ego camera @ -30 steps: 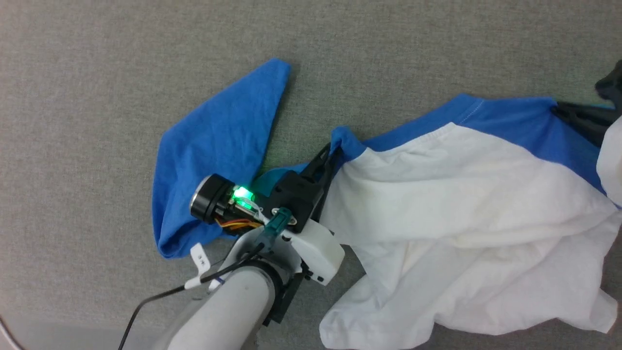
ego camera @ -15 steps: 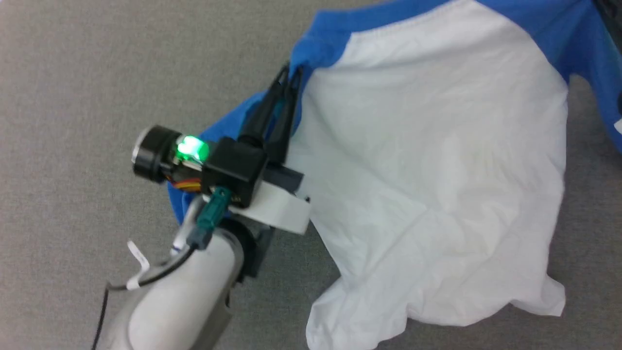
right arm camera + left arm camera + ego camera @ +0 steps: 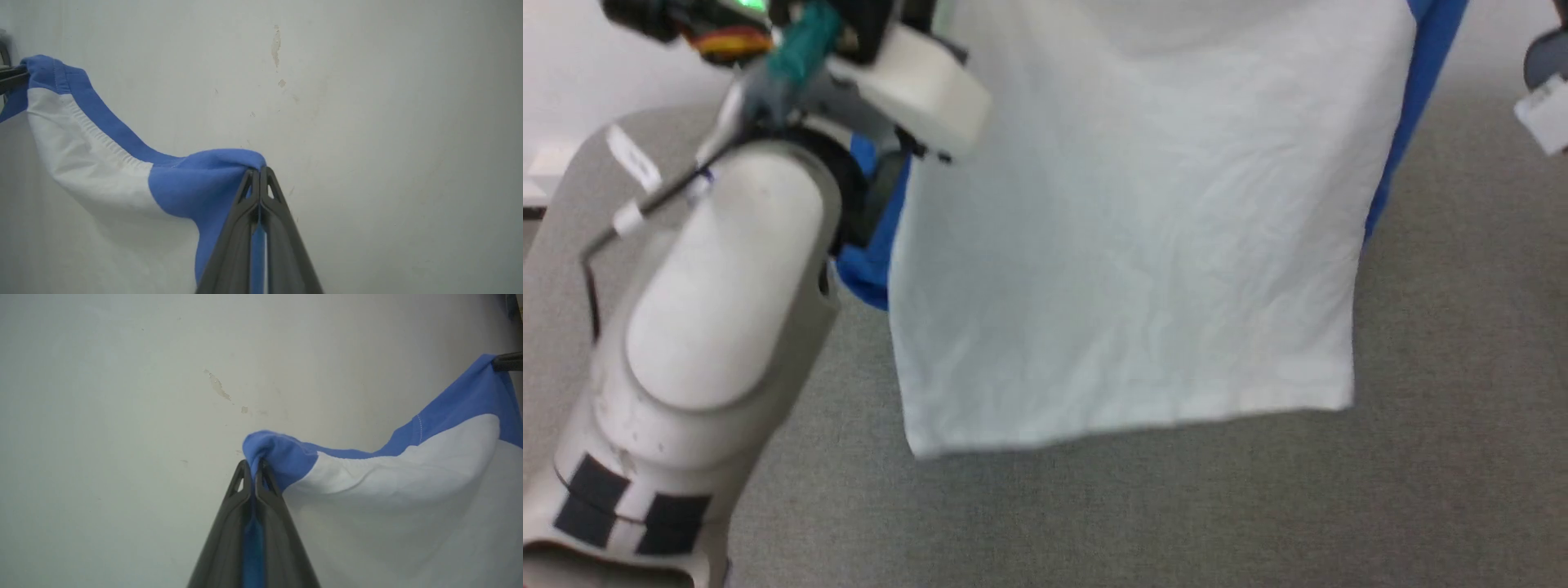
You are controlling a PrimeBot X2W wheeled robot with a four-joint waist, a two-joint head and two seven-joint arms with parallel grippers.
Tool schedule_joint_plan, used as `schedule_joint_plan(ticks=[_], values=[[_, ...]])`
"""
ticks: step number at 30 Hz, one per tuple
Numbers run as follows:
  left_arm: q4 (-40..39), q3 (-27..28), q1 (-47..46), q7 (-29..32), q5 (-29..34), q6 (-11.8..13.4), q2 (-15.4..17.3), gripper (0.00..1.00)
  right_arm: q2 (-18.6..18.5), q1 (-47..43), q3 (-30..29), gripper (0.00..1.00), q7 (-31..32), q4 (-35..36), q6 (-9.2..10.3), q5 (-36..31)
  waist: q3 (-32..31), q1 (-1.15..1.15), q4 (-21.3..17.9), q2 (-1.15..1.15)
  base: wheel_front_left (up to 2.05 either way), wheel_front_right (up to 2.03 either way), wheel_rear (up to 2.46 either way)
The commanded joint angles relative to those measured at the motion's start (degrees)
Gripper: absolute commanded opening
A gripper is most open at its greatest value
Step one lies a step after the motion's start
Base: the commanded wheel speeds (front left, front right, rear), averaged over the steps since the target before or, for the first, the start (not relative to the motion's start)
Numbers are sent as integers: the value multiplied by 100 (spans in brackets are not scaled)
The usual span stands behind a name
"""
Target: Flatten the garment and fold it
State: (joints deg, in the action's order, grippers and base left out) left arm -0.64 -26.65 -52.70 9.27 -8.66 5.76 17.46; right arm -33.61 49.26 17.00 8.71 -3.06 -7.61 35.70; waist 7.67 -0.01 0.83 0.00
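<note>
The garment [image 3: 1127,245] hangs in the air as a broad white sheet, its straight bottom hem just above the grey surface. Blue sleeve cloth shows at its left edge [image 3: 870,261] and right edge [image 3: 1417,106]. In the left wrist view my left gripper [image 3: 252,465] is shut on a bunch of blue shoulder cloth [image 3: 282,455]. My right gripper [image 3: 258,173] is likewise shut on blue cloth [image 3: 204,183] in the right wrist view. The collar edge sags between the two grips. My pale left forearm [image 3: 719,269] stands at the left of the head view.
A grey felt-like surface [image 3: 1094,523] lies under the hanging hem, and its rounded edge [image 3: 572,163] shows at the upper left. A pale wall with small marks [image 3: 122,396] stands behind the garment. A piece of my right arm [image 3: 1547,82] shows at the upper right.
Both grippers have lifted the garment off the grey surface, and it now hangs stretched between them. The head camera has tilted up with the move.
</note>
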Motion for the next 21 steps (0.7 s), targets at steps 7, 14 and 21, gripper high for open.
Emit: schedule_joint_plan(ticks=[7,14,21], values=[[624,47,-933,693,-334,-457,-7,0,420,798,-57,0,627,-77,12,-207,-469,1,-268,0,0,0,0],[860,41,-1237,1438,-667,-706,24,0,581,1222,35,0,1288,-261,12,-57,-457,1,-401,0,0,0,0],[730,163,-1483,2184,-899,-502,-76,0,605,1513,-122,0,1944,-385,12,261,41,1,-584,0,0,0,0]])
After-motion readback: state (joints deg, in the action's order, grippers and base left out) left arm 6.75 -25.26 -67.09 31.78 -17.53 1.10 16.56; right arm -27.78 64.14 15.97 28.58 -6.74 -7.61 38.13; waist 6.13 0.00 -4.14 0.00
